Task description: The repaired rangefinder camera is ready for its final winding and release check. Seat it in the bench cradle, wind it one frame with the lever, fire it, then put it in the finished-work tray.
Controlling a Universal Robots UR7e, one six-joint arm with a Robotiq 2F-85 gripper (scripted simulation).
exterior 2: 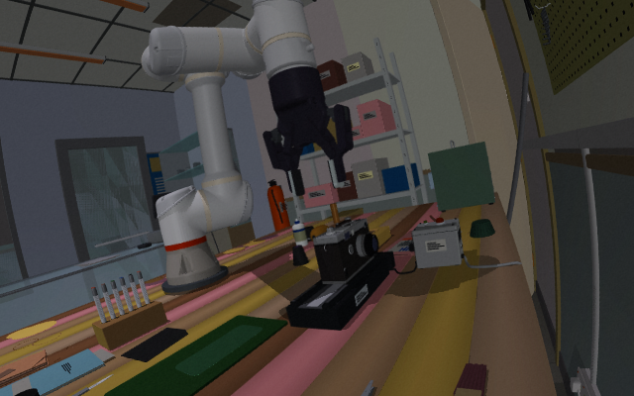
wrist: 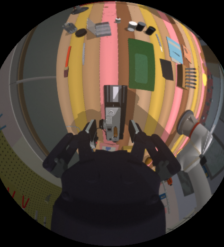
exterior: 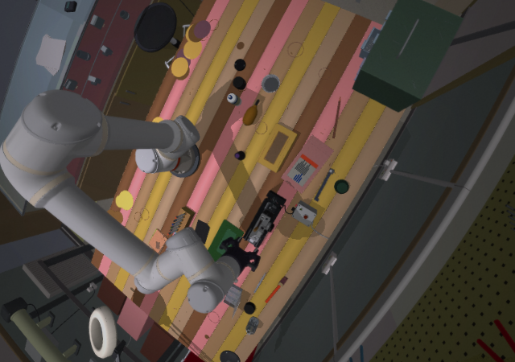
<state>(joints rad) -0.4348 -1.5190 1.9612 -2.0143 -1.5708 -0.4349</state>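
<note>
The green finished-work tray (exterior: pixel 224 237) is partly hidden under my wrist in the side camera, but it shows whole as a flat green mat (exterior 2: pixel 202 354) (wrist: pixel 141 65) on the near part of the bench. The rangefinder camera (exterior 2: pixel 344 247) (wrist: pixel 111 123) (exterior: pixel 266 212) sits upright in the black bench cradle (exterior 2: pixel 339 296) (wrist: pixel 114 94). Its lens faces the grey control box. My gripper (exterior 2: pixel 317 179) (wrist: pixel 113 130) (exterior: pixel 245 258) hangs open and empty well above the camera.
Behind the cradle stand a grey control box (exterior 2: pixel 437 243), a green cabinet (exterior 2: pixel 461 174) and shelving with boxes. A wooden block of tools (exterior 2: pixel 128 309) and a black pad (exterior 2: pixel 155 343) lie left of the tray. Small pots and a bottle (exterior 2: pixel 299 232) stand beyond the camera.
</note>
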